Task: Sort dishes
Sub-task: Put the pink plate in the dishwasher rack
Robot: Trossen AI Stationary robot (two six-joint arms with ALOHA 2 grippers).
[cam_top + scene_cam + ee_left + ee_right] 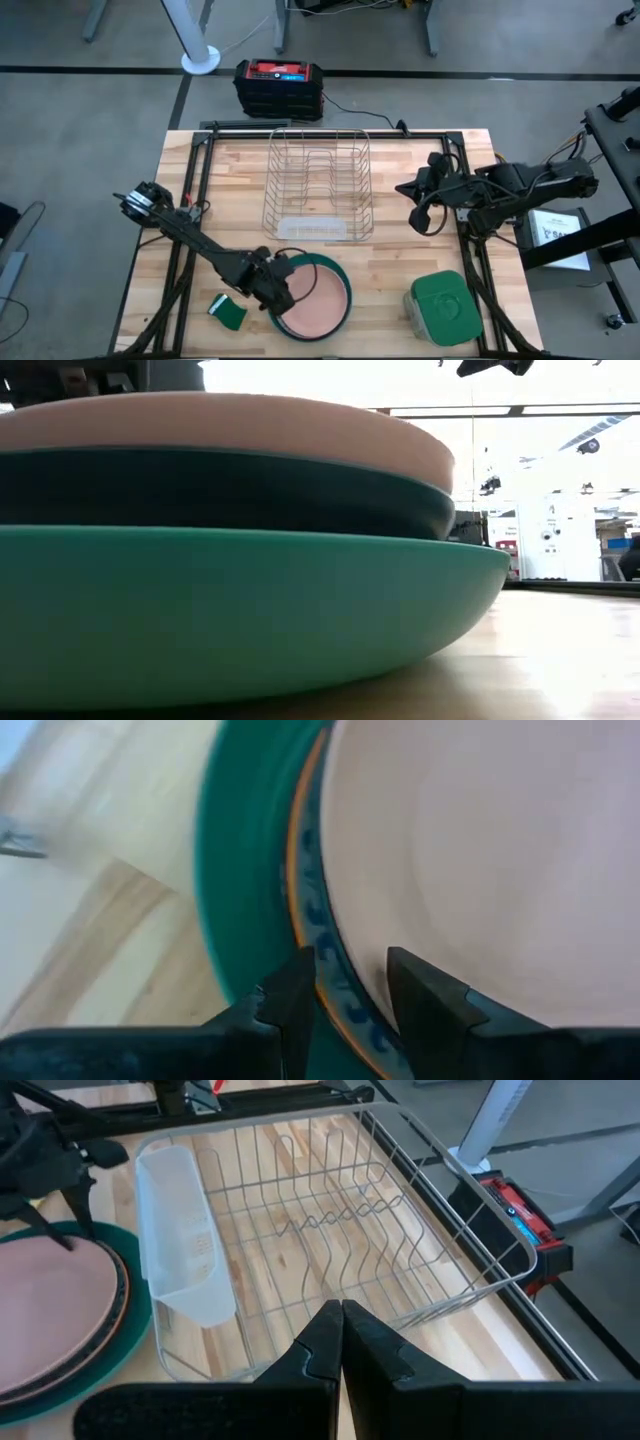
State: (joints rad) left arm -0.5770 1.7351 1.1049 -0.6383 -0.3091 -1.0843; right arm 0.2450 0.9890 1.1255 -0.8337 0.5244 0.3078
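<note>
The stacked dishes, with the salmon-pink plate (pixel 315 297) topmost, sit just in front of the wire dish rack (pixel 318 185), where the left gripper (pixel 347 982) straddles the stack's rim with parted jaws while the closed right gripper (pixel 342 1320) waits beside the rack; no writing is legible.

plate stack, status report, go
Left gripper astride the rim of the pink plate, top of stack. Right gripper shut, idle beside the wire rack. Rack empty, approach unobstructed.
</note>
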